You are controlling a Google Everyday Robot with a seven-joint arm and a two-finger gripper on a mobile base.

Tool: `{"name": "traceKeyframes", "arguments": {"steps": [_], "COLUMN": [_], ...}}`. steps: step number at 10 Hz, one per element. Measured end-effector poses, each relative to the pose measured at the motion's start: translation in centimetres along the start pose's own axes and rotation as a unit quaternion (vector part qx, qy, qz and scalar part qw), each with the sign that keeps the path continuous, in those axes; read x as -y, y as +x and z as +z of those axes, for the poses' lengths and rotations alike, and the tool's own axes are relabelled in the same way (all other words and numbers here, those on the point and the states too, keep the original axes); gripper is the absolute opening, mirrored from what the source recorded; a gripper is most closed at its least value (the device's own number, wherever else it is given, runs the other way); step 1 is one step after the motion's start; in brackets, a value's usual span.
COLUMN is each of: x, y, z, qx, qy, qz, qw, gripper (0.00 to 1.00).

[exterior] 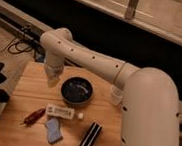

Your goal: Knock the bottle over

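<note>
The bottle (pixel 60 112) lies on its side on the table (pixel 26 96), below and just right of the gripper (pixel 52 77). Gripper opening: cannot tell. Judged light, smooth, prone to rolling; contact at mid-body suits it.

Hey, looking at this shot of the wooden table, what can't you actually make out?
- Camera view: the tool, raised over the table's left rear, is blurred.
- Camera view: the lying bottle has an unreadable label, too small.
- Camera view: the pale container right of the dark bowl is partly hidden by the arm.
</note>
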Motion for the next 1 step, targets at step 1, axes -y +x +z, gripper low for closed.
{"name": "traceKeyframes", "arguments": {"steps": [1], "x": [-0.10], "y": [0.15], "z": [-0.20], "qx": [0.000], "qy": [0.002], "qz": [0.000], "qw": [1.0000], "gripper": [0.00]}}
